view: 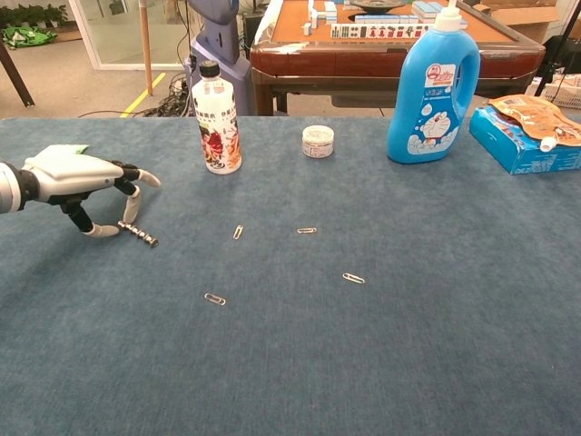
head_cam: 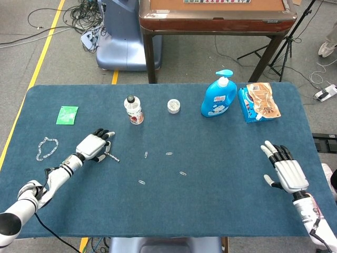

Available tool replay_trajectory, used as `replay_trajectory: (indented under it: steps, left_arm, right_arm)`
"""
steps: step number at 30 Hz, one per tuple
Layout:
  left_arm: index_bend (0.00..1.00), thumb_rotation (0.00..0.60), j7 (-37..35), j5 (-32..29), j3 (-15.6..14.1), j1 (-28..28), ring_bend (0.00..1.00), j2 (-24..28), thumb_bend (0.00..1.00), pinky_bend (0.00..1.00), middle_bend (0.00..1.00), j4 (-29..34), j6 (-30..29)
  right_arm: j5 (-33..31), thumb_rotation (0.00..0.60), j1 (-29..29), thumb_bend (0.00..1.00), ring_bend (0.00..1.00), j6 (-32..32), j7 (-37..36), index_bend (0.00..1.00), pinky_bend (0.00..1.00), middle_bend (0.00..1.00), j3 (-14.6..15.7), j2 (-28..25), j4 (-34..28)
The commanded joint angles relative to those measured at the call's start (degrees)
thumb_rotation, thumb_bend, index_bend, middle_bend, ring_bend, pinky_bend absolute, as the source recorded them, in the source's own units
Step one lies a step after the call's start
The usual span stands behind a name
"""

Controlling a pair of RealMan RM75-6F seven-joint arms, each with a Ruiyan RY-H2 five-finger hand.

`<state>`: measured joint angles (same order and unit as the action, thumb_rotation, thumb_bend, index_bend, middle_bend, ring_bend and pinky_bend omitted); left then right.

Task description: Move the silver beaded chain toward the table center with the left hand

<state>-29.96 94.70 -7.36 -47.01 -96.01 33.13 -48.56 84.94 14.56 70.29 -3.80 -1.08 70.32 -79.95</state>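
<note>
A short silver beaded chain (head_cam: pixel 112 156) (view: pixel 138 234) lies stretched out on the blue table, left of the middle. My left hand (head_cam: pixel 95 145) (view: pixel 77 175) hovers just left of it, palm down, fingers curved and apart. One fingertip (view: pixel 130 216) comes down at the chain's left end, and the thumb (view: pixel 94 230) rests on the cloth a little further left. I see nothing gripped between them. My right hand (head_cam: pixel 287 171) hovers open and flat near the table's right edge, holding nothing; it shows in the head view only.
A pale looped chain (head_cam: pixel 46 148) and a green packet (head_cam: pixel 67 115) lie at the far left. At the back stand a small bottle (head_cam: pixel 134 109), a round jar (head_cam: pixel 173 106), a blue detergent bottle (head_cam: pixel 218 96) and a blue box with a pouch (head_cam: pixel 259 103). Several paper clips (head_cam: pixel 168 153) are scattered mid-table.
</note>
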Motion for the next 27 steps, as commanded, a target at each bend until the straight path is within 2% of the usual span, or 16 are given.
replay_trajectory:
  steps: [1, 15, 27]
  left_arm:
    - [0.53, 0.6, -0.3, 0.0, -0.1, 0.0, 0.0, -0.2, 0.36, 0.0, 0.0, -0.4, 0.1]
    - [0.59, 0.6, -1.1, 0.1, -0.6, 0.4, 0.0, -0.8, 0.36, 0.0, 0.0, -1.9, -0.1]
    - [0.63, 0.6, 0.2, -0.4, -0.2, 0.7, 0.0, 0.6, 0.36, 0.0, 0.0, -0.2, -1.1]
  right_arm:
    - [0.0, 0.6, 0.0, 0.3, 0.0, 0.0, 0.0, 0.0, 0.0, 0.0, 0.0, 0.0, 0.0]
    - [-0.3, 0.6, 0.1, 0.3, 0.0, -0.2, 0.2, 0.0, 0.0, 0.0, -0.1, 0.2, 0.3]
    - [-0.2, 0.6, 0.3, 0.3, 0.0, -0.6, -0.2, 0.0, 0.0, 0.0, 0.0, 0.3, 0.6]
